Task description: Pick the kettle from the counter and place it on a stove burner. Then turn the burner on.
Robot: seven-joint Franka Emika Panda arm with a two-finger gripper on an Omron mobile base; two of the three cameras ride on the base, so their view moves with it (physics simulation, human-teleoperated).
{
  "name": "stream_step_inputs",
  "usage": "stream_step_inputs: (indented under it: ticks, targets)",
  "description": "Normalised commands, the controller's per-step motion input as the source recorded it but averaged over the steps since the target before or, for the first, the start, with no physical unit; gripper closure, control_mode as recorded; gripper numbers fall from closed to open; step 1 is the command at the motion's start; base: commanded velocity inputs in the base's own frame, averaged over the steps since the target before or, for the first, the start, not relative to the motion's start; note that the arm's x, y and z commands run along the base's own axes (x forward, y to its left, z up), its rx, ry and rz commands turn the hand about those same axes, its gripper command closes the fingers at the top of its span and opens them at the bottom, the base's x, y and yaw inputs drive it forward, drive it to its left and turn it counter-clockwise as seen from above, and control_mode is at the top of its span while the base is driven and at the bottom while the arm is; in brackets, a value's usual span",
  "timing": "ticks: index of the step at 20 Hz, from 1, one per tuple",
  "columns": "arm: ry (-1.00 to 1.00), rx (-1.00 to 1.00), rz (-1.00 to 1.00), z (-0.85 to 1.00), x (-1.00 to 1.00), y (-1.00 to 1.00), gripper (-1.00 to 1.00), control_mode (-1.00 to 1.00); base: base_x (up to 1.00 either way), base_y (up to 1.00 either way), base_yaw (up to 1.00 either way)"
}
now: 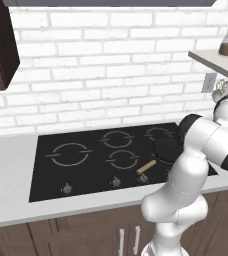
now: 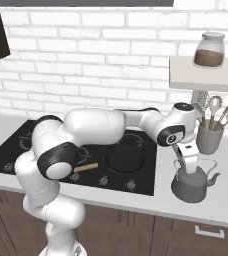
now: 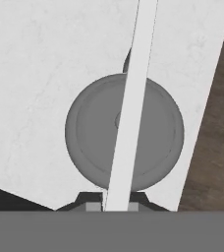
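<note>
Counter [image 2: 226, 205] slab smooth, pale grey-white; black glass cooktop [image 1: 86, 175] inset with grey ring markings. Kettle [image 2: 192, 186] squat grey metal, round lid, sits on counter right of cooktop. Gripper [image 2: 188, 167] fingers pinched narrow on its thin arched handle. Grey cup [image 2: 209, 138] behind holds utensils.
</note>
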Motion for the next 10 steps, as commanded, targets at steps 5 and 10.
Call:
stream_step_inputs:
  ticks: [5,10]
  targets:
    - [-0.01,-0.12,0.14,0.67,-0.58,0.60,1.00,-1.00,0.00,0.00,0.00]
    - [0.00,-0.23,0.28,0.39,-0.19,1.00,1.00,-1.00,0.00,0.00,0.00]
